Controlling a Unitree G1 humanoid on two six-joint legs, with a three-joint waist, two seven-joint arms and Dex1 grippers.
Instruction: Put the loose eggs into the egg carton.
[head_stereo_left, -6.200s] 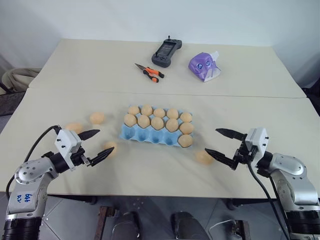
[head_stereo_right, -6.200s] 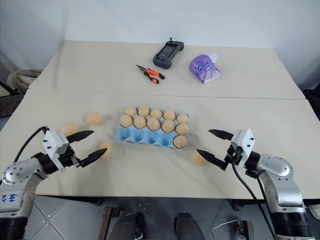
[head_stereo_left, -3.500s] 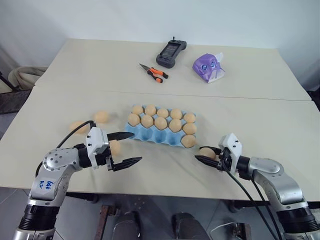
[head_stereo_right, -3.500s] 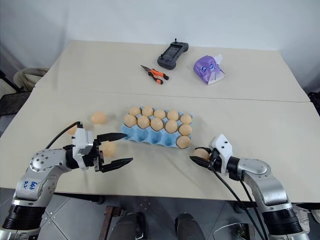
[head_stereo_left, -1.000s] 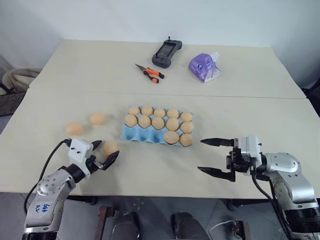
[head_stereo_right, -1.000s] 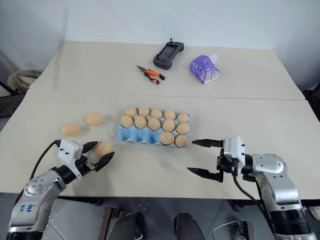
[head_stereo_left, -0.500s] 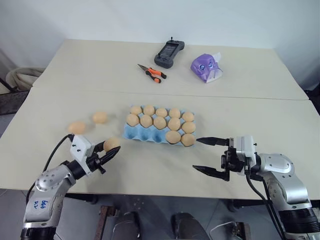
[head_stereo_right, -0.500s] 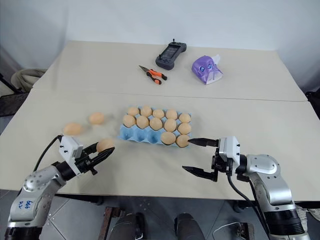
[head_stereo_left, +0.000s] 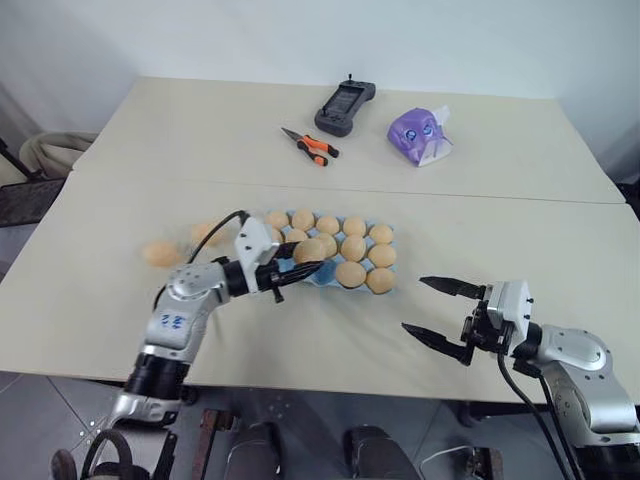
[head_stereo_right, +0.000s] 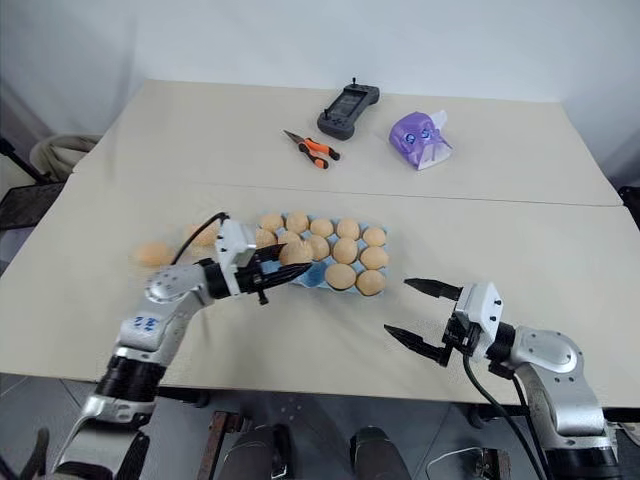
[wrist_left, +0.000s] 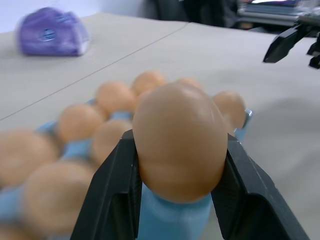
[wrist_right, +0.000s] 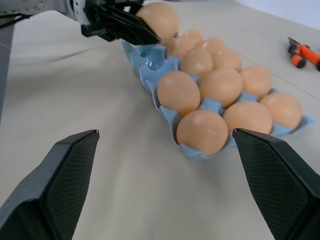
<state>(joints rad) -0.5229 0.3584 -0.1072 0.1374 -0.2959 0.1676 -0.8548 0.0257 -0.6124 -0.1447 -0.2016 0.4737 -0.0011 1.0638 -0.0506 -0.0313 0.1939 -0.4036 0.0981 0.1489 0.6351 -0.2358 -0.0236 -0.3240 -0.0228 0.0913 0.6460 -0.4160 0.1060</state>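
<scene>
Beige laminate forms the surface (head_stereo_left: 120, 300), which carries every item. The light-blue egg carton (head_stereo_left: 318, 275) lies at its centre, holding pale orange-tan eggs in most cups; the empty cups are in the row nearest the robot, toward its left end.

Landmark: the egg carton.
- Left gripper (head_stereo_left: 300, 268): positioned over the carton's near-left cups, its black fingers (wrist_left: 112, 195) clenched on one egg (head_stereo_left: 309, 250), which is held clear above the blue cups.
- Right gripper (head_stereo_left: 432, 310): well apart from the carton, off its near-right corner, above bare surface. Its fingers (wrist_right: 60, 165) are spread wide and grasp nothing.
- Loose eggs: one (head_stereo_left: 160, 253) lies on the surface well to the carton's left; a second (head_stereo_left: 203, 233) lies nearer the carton's left end, partly hidden by the left arm.
- Beyond the carton, on the far half of the surface: a purple tissue pack (head_stereo_left: 418, 135), a black handheld controller (head_stereo_left: 345, 107), and orange-handled pliers (head_stereo_left: 311, 146) nearest the carton.
</scene>
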